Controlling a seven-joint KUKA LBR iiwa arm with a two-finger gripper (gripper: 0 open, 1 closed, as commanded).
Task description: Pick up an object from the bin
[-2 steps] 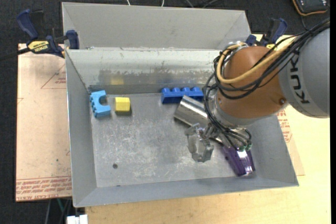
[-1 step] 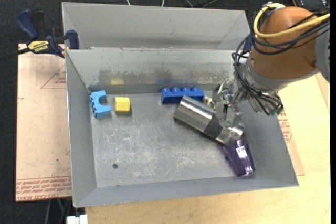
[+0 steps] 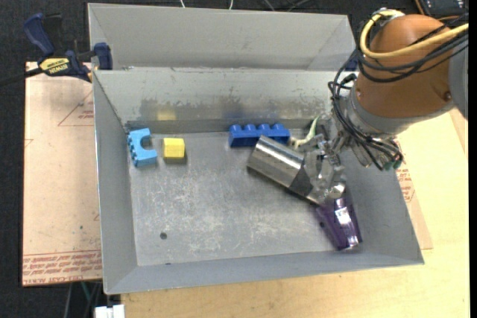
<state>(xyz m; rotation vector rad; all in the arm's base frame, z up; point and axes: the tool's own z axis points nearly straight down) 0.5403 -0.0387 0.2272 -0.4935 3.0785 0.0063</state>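
The gripper sits low at the right side of the bin, at the upper end of a purple tube-like thing, perhaps touching it; whether it is open or closed cannot be told.

notched block left of cube | brick behind cylinder | bottle front-right, by hand

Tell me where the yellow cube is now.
In the camera view, the yellow cube lies back left in the bin, just right of the light-blue block, left of the blue brick.
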